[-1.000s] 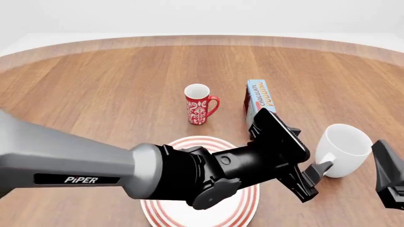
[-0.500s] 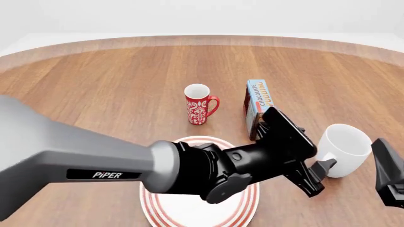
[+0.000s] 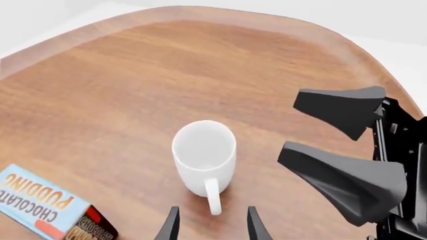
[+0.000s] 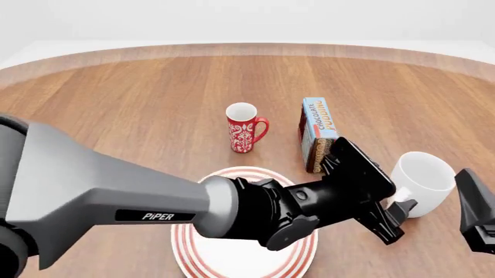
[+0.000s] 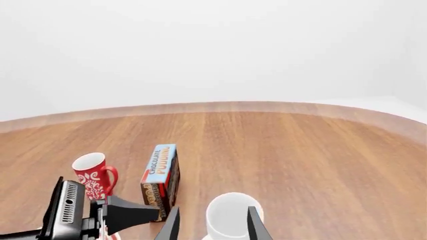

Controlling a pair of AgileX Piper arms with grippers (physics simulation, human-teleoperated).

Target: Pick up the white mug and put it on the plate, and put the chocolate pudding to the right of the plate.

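The white mug stands upright on the table at the right, its handle toward me. My left gripper is open, low at the mug's handle; in the left wrist view the handle lies just ahead of the gap in that gripper. My right gripper is open and empty, just right of the mug, and its two dark fingers show beside the mug. The plate lies near me, mostly under my left arm. The chocolate pudding stands left of and behind the mug.
A slimmer red mug with white pattern stands behind the plate, left of the pudding; it also shows in the right wrist view. The rectangular wooden table's far edge runs straight across the back.
My left gripper has moved right and a little toward me, closing in on the white mug's handle. The right gripper and all objects have stayed put.
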